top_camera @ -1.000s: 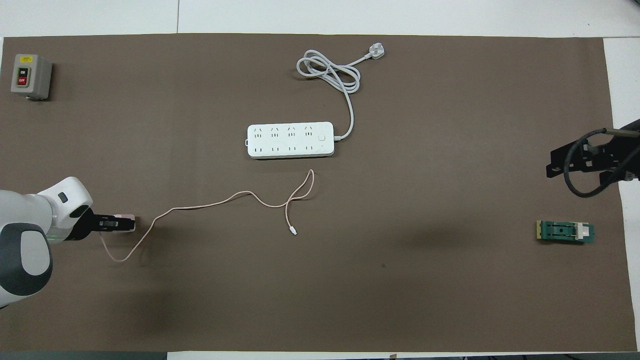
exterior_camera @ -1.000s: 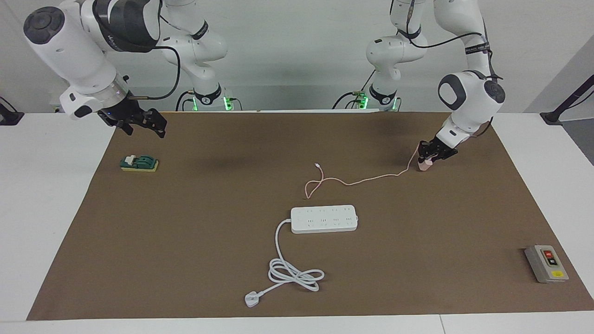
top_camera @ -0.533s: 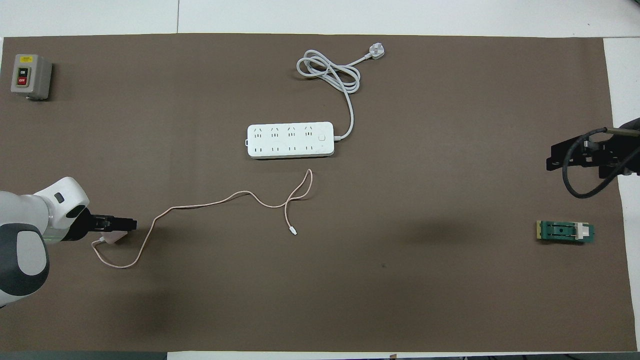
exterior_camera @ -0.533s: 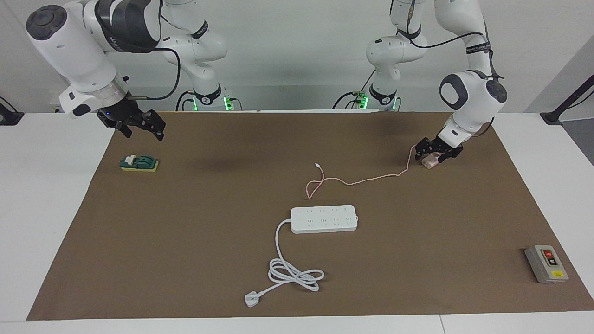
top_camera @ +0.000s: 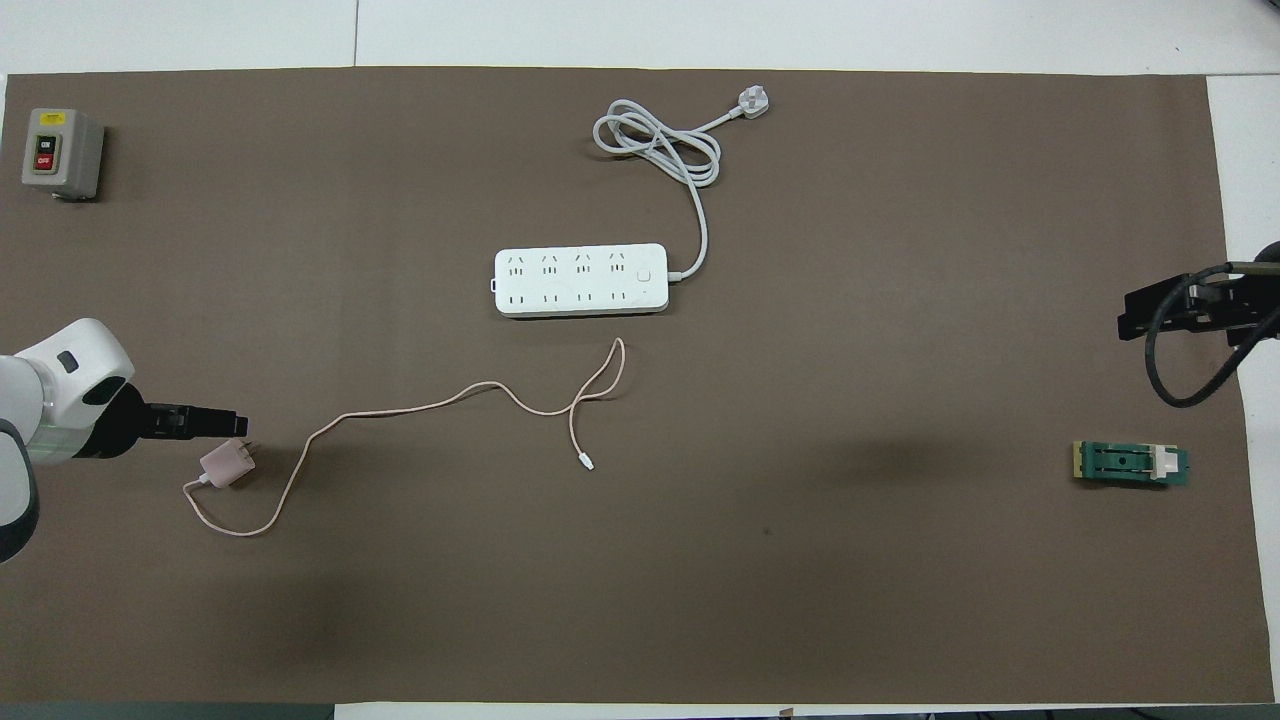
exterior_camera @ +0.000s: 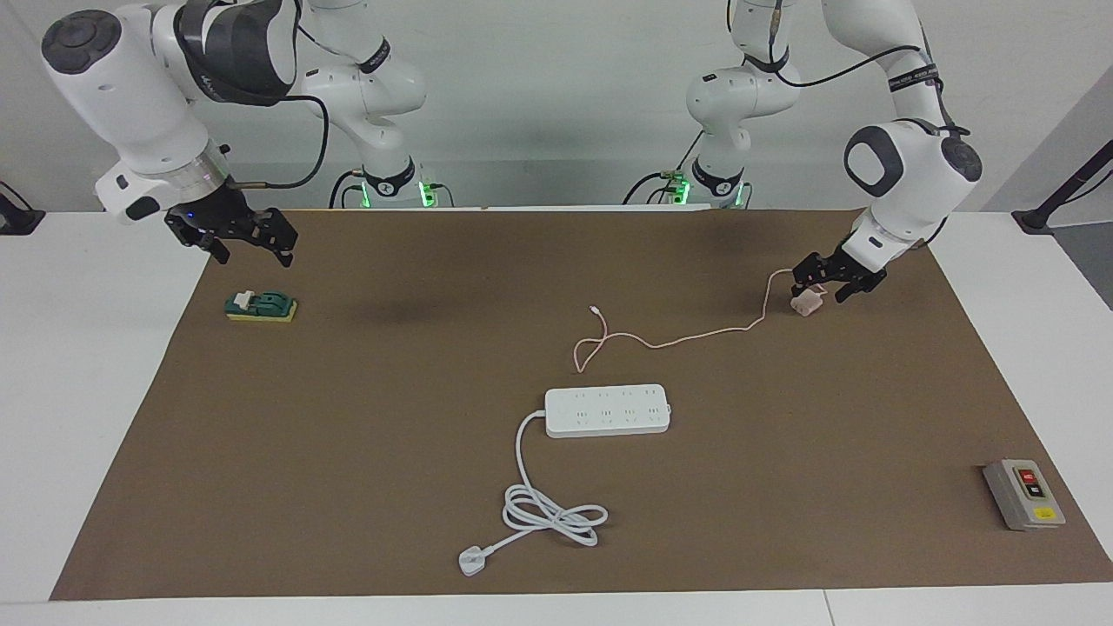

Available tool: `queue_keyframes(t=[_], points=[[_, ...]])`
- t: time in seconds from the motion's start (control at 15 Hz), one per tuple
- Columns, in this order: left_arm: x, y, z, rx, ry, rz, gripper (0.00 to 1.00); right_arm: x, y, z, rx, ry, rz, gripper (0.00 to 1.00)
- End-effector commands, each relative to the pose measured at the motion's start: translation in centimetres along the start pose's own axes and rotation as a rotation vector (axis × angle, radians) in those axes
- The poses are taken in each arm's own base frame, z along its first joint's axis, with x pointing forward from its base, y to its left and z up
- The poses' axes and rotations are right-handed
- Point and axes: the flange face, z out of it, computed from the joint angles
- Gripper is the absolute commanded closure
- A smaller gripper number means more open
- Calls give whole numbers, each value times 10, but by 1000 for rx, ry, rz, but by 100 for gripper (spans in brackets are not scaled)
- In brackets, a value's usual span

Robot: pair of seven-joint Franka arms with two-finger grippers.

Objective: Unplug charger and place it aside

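From across the table, both arms are seen in large part, which the overhead view does not give. The left gripper is seen raised just above the charger, its fingers spread and holding nothing. The charger lies on the brown mat toward the left arm's end of the table, unplugged and well apart from the power strip, nearer to the robots than it. The right gripper is seen in the air over the mat's edge near the green block; whether its fingers are spread or pressed together cannot be told.

From above, only the forward parts of the arms are shown. Two prongs are seen on the charger, which the facing view does not show, and its pink cable is traced in loops to a loose end near the power strip. The left gripper is seen just beside the charger, the right gripper at the mat's edge.

Counted: one charger, one power strip with eight sockets, one white plug, one switch box, one green block, two grippers
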Motion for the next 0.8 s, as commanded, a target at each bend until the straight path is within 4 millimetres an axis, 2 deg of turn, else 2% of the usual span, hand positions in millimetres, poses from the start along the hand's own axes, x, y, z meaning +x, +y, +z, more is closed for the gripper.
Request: queue_keyframes(t=[0.0,0.53,0.73], points=[[10,11,-31,11,-7,-56,0,-2,4,2,-14,1,-19,0],[25,30,-123,112,-11,-140,0,3,24,-11,-2,1,6,0],[28,39,-146,162,-43,-168,0,0,29,-11,14,0,5,0]])
